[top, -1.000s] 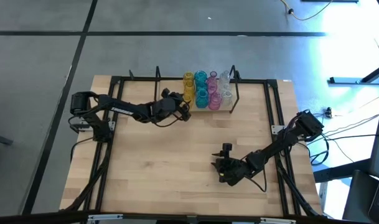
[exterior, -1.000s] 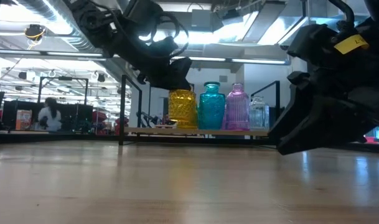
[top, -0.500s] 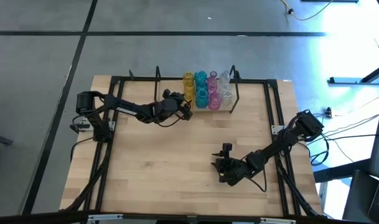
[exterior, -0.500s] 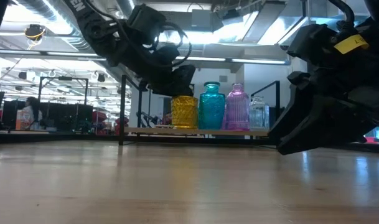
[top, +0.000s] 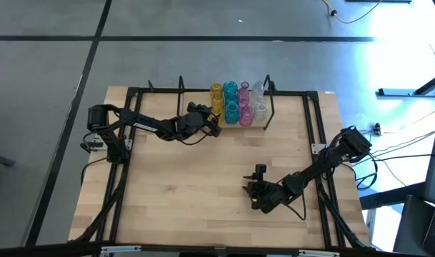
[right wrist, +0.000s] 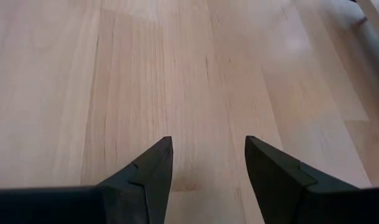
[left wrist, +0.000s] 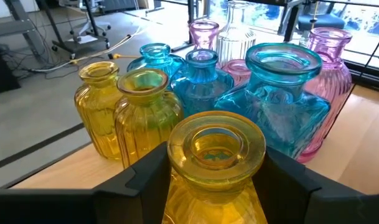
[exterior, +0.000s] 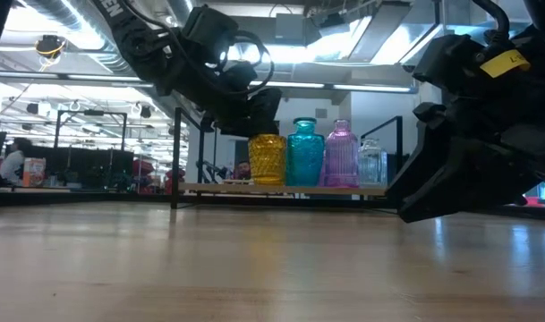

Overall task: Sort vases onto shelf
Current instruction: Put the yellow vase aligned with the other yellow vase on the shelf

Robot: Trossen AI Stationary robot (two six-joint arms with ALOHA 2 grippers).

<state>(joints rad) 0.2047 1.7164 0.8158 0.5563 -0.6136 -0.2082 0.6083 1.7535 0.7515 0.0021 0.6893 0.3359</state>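
Observation:
My left gripper [top: 213,123] is at the front left of the shelf [exterior: 281,189], a low wood board with black wire uprights [top: 269,100]. It is shut on a yellow vase [left wrist: 215,149]. Behind that vase, yellow [left wrist: 101,106], teal [left wrist: 277,102], pink [left wrist: 329,68] and clear [left wrist: 238,28] vases stand close together on the board. My right gripper [right wrist: 209,155] hangs open over bare tabletop near the table's front right [top: 254,189]. My left gripper pinches the yellow vase's neck just below its rim, one finger [left wrist: 139,180] on each side. The fingers come nearly level from the table's left. The vase stands upright, its base [exterior: 267,182] at board level; whether it rests there I cannot tell.
The wooden tabletop [top: 196,193] has black rails [top: 135,114] along its sides and back. The shelf's left stretch [top: 196,100], beside the vases, is bare. A person [exterior: 12,165] shows far off in the room behind.
My left gripper has sunk a little toward the shelf and rolled slightly, with the yellow vase still between its fingers. The vase sits lower and a touch farther toward the other vases than a second ago.

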